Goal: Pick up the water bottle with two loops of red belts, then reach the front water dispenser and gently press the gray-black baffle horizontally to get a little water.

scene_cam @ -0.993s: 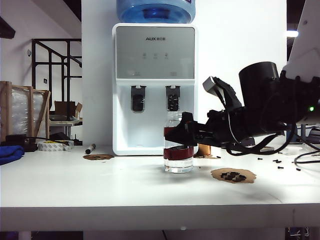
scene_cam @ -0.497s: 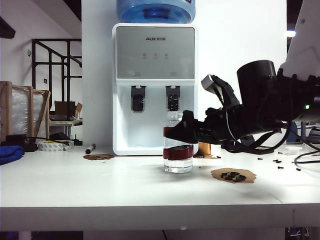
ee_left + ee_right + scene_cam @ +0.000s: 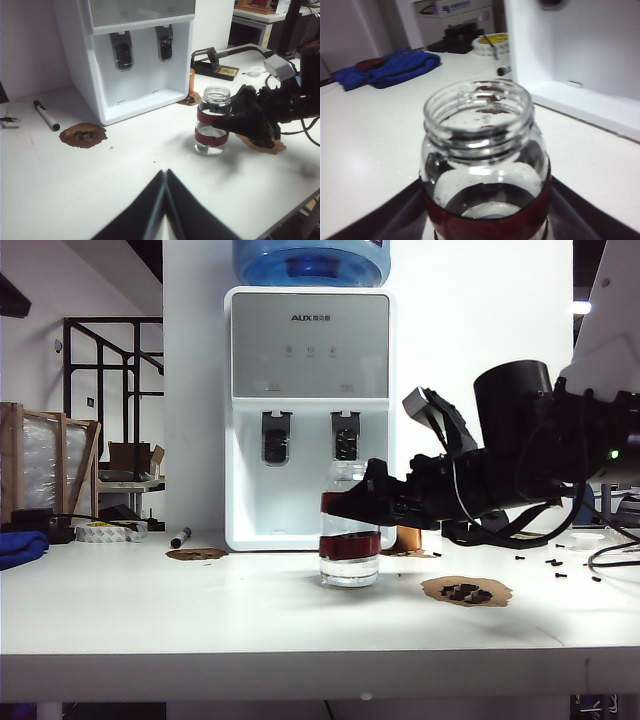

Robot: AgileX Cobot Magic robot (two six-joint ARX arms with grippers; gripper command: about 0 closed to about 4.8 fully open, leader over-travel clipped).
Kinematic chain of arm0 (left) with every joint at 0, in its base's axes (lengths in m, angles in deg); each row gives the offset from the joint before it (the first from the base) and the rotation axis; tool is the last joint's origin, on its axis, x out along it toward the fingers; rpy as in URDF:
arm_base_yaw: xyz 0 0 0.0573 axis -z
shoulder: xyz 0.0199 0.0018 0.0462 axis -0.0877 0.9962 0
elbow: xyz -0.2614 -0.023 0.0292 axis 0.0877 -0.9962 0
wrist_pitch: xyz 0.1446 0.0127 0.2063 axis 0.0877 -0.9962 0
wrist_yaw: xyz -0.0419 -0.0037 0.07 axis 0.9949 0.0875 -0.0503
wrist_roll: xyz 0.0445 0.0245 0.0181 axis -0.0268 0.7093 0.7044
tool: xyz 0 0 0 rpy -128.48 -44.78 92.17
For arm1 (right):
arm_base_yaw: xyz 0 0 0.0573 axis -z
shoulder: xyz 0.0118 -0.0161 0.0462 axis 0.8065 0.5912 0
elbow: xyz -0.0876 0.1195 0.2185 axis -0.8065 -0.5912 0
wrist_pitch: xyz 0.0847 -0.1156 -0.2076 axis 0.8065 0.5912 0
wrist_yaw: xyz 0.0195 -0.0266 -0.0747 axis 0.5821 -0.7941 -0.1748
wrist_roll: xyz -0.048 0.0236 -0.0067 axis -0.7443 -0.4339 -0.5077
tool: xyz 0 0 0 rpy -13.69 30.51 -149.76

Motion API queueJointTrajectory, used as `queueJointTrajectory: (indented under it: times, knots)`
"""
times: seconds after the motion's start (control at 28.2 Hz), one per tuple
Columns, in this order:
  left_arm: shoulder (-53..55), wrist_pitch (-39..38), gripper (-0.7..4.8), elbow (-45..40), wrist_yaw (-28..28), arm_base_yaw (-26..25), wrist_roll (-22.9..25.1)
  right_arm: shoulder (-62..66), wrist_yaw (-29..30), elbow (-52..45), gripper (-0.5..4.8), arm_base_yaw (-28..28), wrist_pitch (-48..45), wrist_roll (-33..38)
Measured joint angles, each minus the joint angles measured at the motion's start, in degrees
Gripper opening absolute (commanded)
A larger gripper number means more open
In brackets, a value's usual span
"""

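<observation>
The water bottle (image 3: 350, 540) (image 3: 213, 122) (image 3: 485, 165), a clear jar with two red bands, stands on the white table in front of the water dispenser (image 3: 310, 390) (image 3: 135, 50). My right gripper (image 3: 345, 508) (image 3: 485, 220) reaches in from the right, level with the upper red band. Its dark fingers (image 3: 415, 210) press on both sides of that band, so it is shut on the bottle. The dispenser's two gray-black baffles (image 3: 276, 437) (image 3: 345, 437) hang behind and above the bottle. My left gripper (image 3: 165, 174) is shut and empty, hovering over the near table, well short of the bottle.
A copper-brown cylinder (image 3: 408, 538) stands behind the right arm. Brown mats (image 3: 466, 590) (image 3: 196, 554) lie on the table, with a marker (image 3: 181, 537), a tape roll (image 3: 110, 531) and a blue cloth (image 3: 20, 545) at the left. Cables and small black bits lie at the right (image 3: 545, 562).
The right gripper's fingers have closed in on the bottle's upper band. The bottle has slid slightly to the left on the table. The left arm has kept still.
</observation>
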Motion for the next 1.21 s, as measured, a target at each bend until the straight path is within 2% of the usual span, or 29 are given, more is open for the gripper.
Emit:
queueJointTrajectory:
  times: [0.07, 0.11, 0.14, 0.35, 0.46, 0.6, 0.74, 0.78, 0.89, 0.99, 1.06, 1.1, 1.21]
  knots:
    - [0.00, 0.00, -0.04, 0.00, 0.00, 0.00, 0.00, 0.02, 0.52, 0.00, 0.46, -0.07, -0.04, 0.04]
    - [0.00, -0.02, -0.05, 0.00, 0.00, 0.00, 0.00, 0.02, 0.55, 0.00, 0.03, -0.09, -0.09, 0.07]
    - [0.00, 0.00, -0.04, 0.00, 0.00, 0.00, 0.00, 0.02, 0.55, 0.00, -0.05, -0.09, -0.17, 0.07]
    - [0.00, -0.07, -0.04, 0.00, 0.00, 0.00, 0.00, -0.24, 0.50, -0.02, -0.05, -0.09, -0.39, 0.68]
    - [0.00, -0.46, -0.04, 0.00, 0.02, 0.00, 0.00, -2.21, -1.88, -0.37, -0.05, -0.13, -0.11, 1.22]
    - [0.00, -0.52, -0.04, 0.00, 0.02, 0.00, 0.00, -5.79, -9.25, -0.26, -0.05, -0.87, -0.72, 1.33]
    - [0.00, -0.57, -0.04, 0.00, 0.04, 0.00, 0.00, -7.61, -21.07, -0.11, -0.05, -3.78, -0.85, 1.33]
    - [0.00, -0.57, -0.04, 0.00, 0.07, 0.00, 0.00, -7.58, -22.40, 0.39, -0.05, -4.44, -0.42, 1.33]
    - [0.00, -0.61, -0.04, 0.00, 0.07, 0.00, 0.00, -7.56, -25.27, 2.75, -0.05, -6.32, 2.80, 1.33]
    - [0.00, -0.63, -0.04, 0.00, 0.07, 0.00, 0.00, -7.56, -34.27, 6.03, -0.05, -9.01, 6.84, 1.33]
    - [0.00, -0.66, -0.04, 0.00, 0.07, 0.00, 0.00, -6.84, -38.05, 8.52, -0.05, -9.31, 7.34, 1.53]
    - [0.00, -0.66, -0.04, 0.00, 0.11, 0.00, 0.00, -5.92, -41.81, 10.25, -0.05, -9.29, 7.21, 2.47]
    - [-0.02, -0.87, -0.04, 0.00, 0.13, -0.02, 0.00, -3.63, -45.24, 12.79, -0.05, -9.20, 8.33, 3.65]
